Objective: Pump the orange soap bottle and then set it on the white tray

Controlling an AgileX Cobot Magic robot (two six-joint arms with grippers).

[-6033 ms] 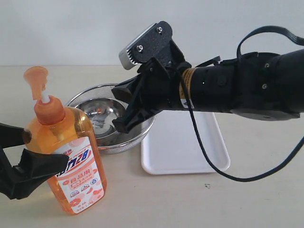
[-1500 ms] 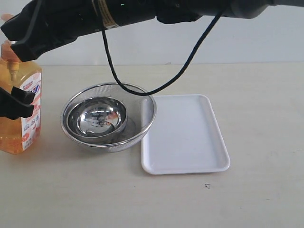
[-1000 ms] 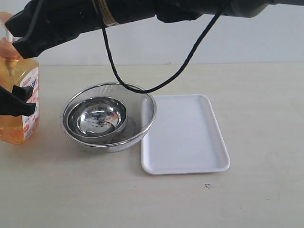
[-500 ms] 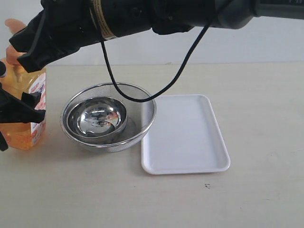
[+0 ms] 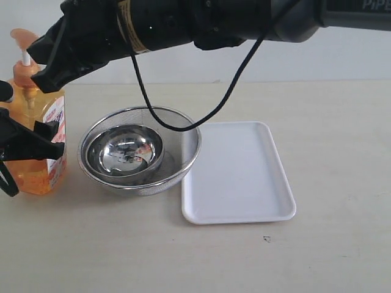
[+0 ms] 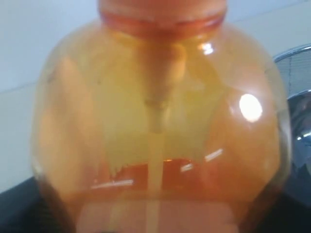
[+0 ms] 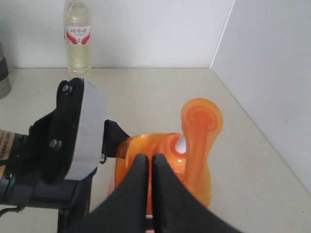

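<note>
We see the orange soap bottle [image 5: 36, 176] upright on the table [image 5: 183, 259], just left of the mesh strainer [image 5: 186, 131] and off the white tray [image 5: 238, 177]. Our left gripper [image 5: 38, 144] clamps its body. Our right gripper [image 7: 150, 165], fingers pressed together, hangs beside the pump head [image 5: 24, 38].

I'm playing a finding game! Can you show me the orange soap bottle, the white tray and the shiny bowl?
orange soap bottle [image 5: 33, 107], exterior view, clear orange shoulder.
white tray [image 5: 244, 183], exterior view, bare flat middle.
steel bowl [image 5: 125, 151], exterior view, shiny inside wall.
</note>
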